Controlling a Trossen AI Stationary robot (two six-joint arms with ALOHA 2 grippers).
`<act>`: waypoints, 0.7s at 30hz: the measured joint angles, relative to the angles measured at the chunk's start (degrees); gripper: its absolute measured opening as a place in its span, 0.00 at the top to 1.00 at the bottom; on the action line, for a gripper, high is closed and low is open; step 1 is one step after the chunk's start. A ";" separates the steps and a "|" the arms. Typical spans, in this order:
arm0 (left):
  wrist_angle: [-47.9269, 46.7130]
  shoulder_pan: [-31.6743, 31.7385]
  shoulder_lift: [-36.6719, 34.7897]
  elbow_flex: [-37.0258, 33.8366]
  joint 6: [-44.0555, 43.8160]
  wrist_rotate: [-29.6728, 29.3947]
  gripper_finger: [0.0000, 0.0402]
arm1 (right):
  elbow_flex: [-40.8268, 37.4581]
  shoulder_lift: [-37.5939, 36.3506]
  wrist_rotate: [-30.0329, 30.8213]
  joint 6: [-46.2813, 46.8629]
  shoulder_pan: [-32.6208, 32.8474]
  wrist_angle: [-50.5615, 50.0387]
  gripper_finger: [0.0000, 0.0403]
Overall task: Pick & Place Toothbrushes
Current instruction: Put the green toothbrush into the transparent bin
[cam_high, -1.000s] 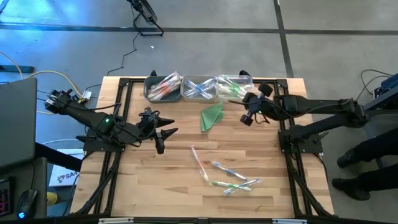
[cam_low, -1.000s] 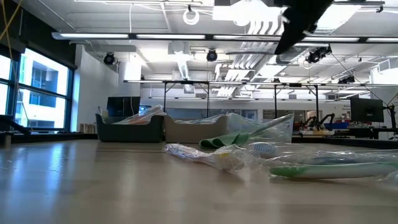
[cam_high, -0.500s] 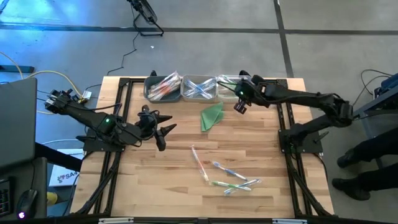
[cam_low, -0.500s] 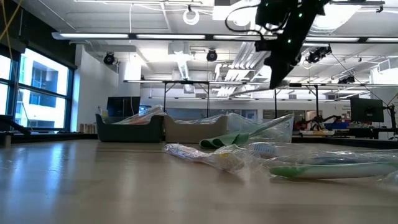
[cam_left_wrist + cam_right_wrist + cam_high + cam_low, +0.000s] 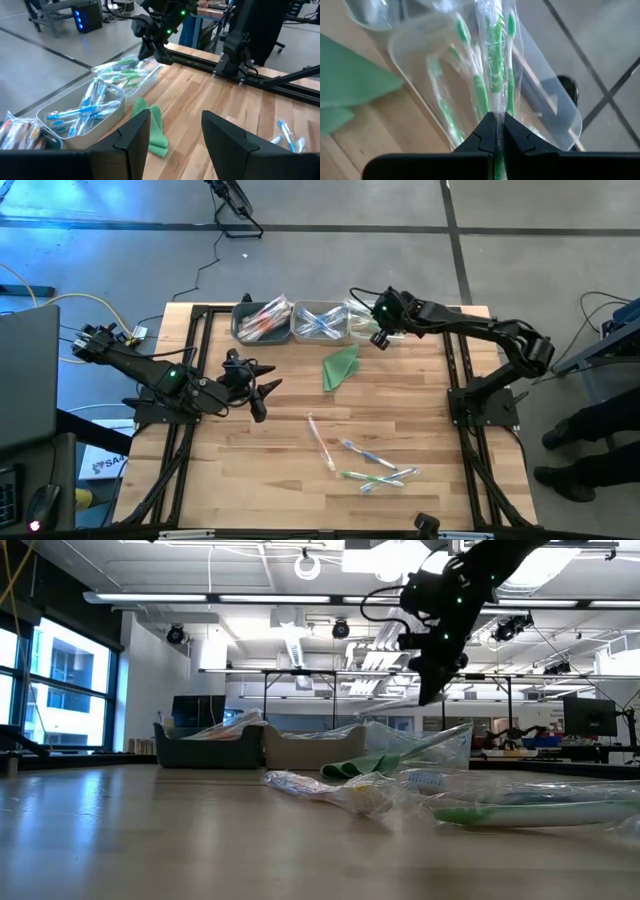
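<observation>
Mostly bare wood tabletop [image 5: 400,420], lab bkgd.

Black jointed arms [image 5: 480,332] with small green lights.

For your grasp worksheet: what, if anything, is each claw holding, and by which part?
The right claw pinches a wrapped green toothbrush by its handle end, over the green bin. The left claw is open, empty.

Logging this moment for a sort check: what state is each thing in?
Right gripper: jaws shut on green toothbrush, over the green bin.
Left gripper: open, empty.
Blue bin: holds toothbrushes.
Orange bin: holds toothbrushes.
Loose toothbrushes: lying on table.
Green cloth: folded.
</observation>
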 joint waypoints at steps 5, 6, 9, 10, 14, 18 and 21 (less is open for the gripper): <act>-1.22 0.00 0.00 0.00 -0.02 -0.82 0.56 | -0.17 1.33 -1.47 -0.25 -2.16 -1.92 0.99; -1.35 0.00 0.00 0.00 0.00 -1.22 0.56 | -0.17 1.39 -1.48 -0.37 -2.46 -1.92 0.99; -1.70 0.00 0.00 0.00 -0.01 -2.34 0.56 | -0.17 1.97 -1.52 -0.51 -3.30 -1.19 0.99; -1.90 0.00 0.00 0.00 -0.01 -2.59 0.56 | -0.17 2.09 -1.63 -0.51 -3.51 -1.56 0.99; -2.06 0.00 0.00 0.00 -0.02 -2.91 0.56 | -0.17 2.35 -3.08 -0.51 -4.50 -2.23 0.97; -2.00 0.00 0.00 0.00 -0.03 -2.92 0.56 | -0.17 2.37 -2.34 -0.55 -4.66 -2.21 0.88; -1.97 0.00 0.00 0.00 -0.17 -2.90 0.56 | -0.17 2.37 -2.36 -0.55 -4.70 -2.36 0.78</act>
